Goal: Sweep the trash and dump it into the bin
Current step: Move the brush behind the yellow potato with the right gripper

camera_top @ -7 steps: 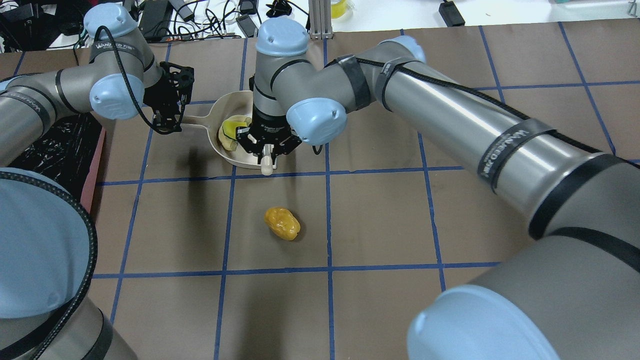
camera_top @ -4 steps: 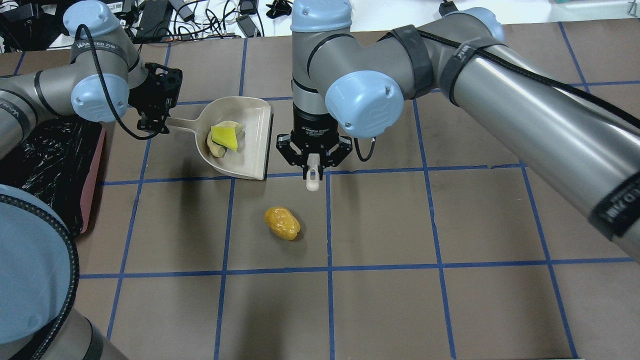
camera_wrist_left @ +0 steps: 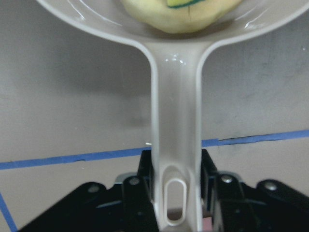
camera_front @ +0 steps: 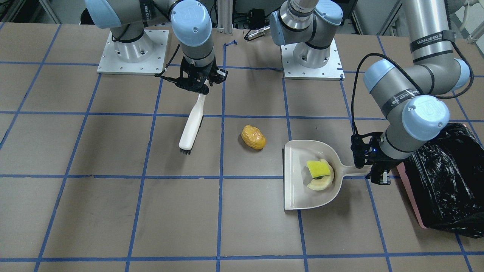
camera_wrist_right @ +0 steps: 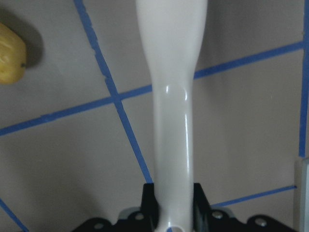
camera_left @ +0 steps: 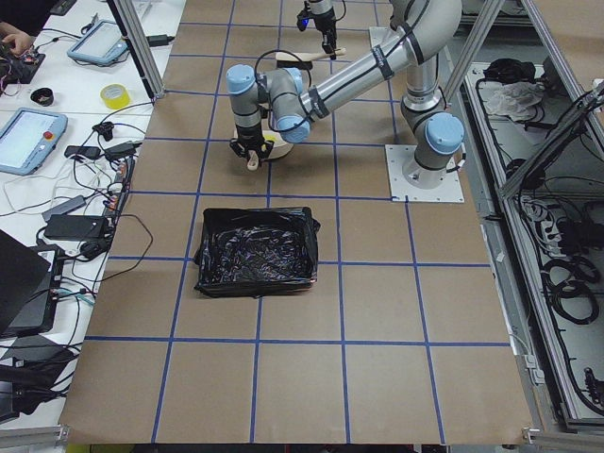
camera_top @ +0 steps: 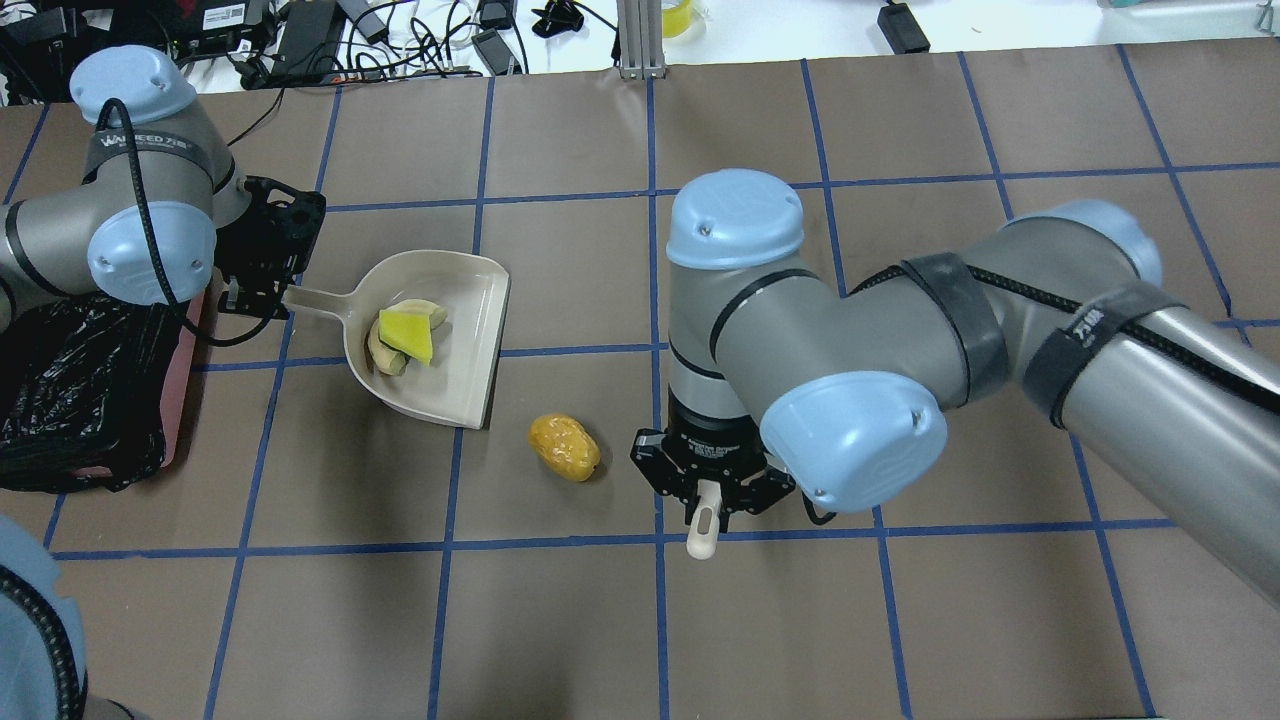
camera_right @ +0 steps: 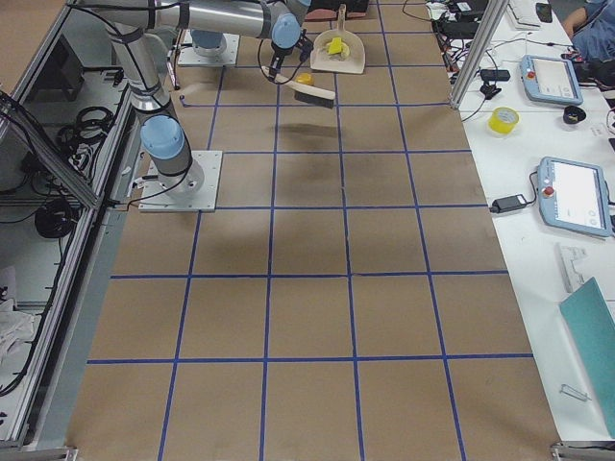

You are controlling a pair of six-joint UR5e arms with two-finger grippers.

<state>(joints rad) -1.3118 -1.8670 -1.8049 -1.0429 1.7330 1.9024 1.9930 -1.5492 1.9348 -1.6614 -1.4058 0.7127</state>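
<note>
Golden-brown lump (camera_front: 253, 137) between brush (camera_front: 191, 128) and dustpan (camera_front: 298, 196)
Right gripper (camera_front: 198, 87) clamps brush, left gripper (camera_front: 368, 170) clamps dustpan — sweep low, straight into its mouth.

The silver-grey tubular left arm (camera_top: 40, 235) and right arm (camera_top: 1180, 390) are wearing pale-blue round joint caps (camera_top: 735, 212), black bands (camera_top: 960, 300) and white WANJEED lettering (camera_front: 431, 37); a black cable (camera_front: 353, 102) is hanging alongside.

Robotics lab: 2 robot arms (camera_top: 900, 330) bolted to metal base plates (camera_front: 109, 64), brown worktop w/ blue tape grid (camera_top: 560, 545), teach pendants (camera_right: 575, 197) & cables (camera_top: 400, 50) on bench past far edge.
</note>
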